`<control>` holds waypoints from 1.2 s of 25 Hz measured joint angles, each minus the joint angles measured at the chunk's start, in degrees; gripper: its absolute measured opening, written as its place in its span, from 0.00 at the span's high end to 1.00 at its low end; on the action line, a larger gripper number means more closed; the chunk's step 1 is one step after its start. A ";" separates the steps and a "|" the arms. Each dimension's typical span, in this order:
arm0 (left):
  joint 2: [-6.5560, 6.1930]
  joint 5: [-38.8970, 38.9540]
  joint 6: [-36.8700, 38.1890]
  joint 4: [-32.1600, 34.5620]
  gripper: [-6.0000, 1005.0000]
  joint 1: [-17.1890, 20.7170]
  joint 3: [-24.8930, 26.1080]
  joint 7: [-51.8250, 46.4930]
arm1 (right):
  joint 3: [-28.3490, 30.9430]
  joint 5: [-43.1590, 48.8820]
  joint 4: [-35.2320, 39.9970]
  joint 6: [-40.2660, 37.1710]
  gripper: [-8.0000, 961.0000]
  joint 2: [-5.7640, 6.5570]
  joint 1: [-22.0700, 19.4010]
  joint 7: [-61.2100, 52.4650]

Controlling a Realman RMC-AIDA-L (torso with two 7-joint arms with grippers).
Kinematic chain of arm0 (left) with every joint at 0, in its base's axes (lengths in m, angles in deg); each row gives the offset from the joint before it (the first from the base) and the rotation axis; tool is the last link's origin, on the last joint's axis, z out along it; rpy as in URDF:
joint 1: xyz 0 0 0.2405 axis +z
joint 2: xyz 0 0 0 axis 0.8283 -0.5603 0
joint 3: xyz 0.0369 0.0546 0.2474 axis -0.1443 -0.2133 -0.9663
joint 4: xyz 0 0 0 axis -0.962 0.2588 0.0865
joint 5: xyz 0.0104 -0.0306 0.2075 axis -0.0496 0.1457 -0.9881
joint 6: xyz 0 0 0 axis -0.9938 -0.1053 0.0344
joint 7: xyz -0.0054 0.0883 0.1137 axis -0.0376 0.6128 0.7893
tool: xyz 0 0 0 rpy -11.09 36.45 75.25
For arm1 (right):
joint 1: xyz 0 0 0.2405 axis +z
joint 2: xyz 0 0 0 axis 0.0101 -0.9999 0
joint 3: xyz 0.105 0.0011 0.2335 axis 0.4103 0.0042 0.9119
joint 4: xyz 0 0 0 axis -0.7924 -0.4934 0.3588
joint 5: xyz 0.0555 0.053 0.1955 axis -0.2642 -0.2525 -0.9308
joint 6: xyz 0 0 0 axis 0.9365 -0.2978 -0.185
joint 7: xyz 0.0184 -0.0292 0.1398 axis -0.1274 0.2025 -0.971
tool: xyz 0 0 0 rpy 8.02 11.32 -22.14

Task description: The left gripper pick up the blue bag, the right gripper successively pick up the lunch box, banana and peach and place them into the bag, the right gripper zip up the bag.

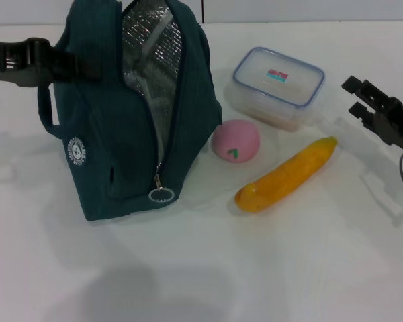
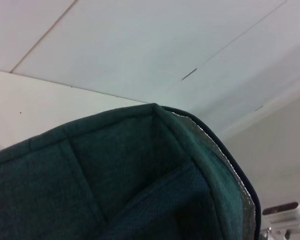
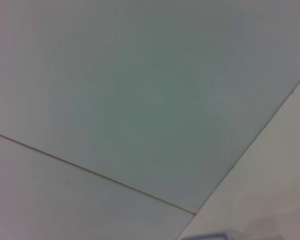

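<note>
White desk (image 1: 188,282) spreads under everything, with pale wall panels behind. At the far left my left pincer (image 1: 60,65) reaches in against the upper side of the blue bag (image 1: 114,154), right by its handle; I cannot tell whether its fingers are clamped on the fabric or only pressed to it. The lower part of my left wrist view is filled with the teal cloth at close range, so it is at least touching.

The bag stands upright, its mouth gaping to show the silver quilted lining (image 1: 151,60), with the ring zip pull (image 1: 161,194) hanging low at the front. It looks soft and floppy to me, so I judge it needs holding near the top edge to keep the mouth open.

Just beside the bag lies the peach (image 1: 236,141), round and likely to roll. Behind it sits the lunch box (image 1: 277,86), stiff, smooth plastic, best taken across its short sides. In front, close to the box, lies the banana (image 1: 287,174), best gripped at mid-length.

At the far right my right pincer (image 1: 360,96) hovers with its fingers apart, holding nothing, near the lunch box.
</note>
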 joint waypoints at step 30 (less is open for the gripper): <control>0.16 -0.20 -0.07 0.31 0.95 -0.91 -0.16 1.28 | -5.89 0.00 0.07 10.87 0.22 0.01 8.74 -4.70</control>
